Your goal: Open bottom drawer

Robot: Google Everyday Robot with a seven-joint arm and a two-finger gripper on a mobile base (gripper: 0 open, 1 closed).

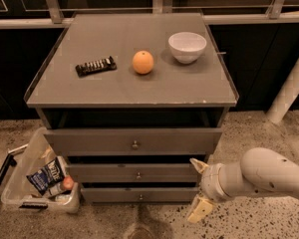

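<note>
Right of the cabinet, level with its lower drawers, the gripper hung just off the front corner. The bottom drawer sat lowest in the cabinet, shut, its knob untouched. A clean pull would need the gripper lowered, centred on that knob, then drawn straight out. The jaws stood wide apart, holding and touching nothing.

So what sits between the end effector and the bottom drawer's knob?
Nothing: the camera view shows only bare front of the bottom drawer between its knob and the open end effector at its right end.
</note>
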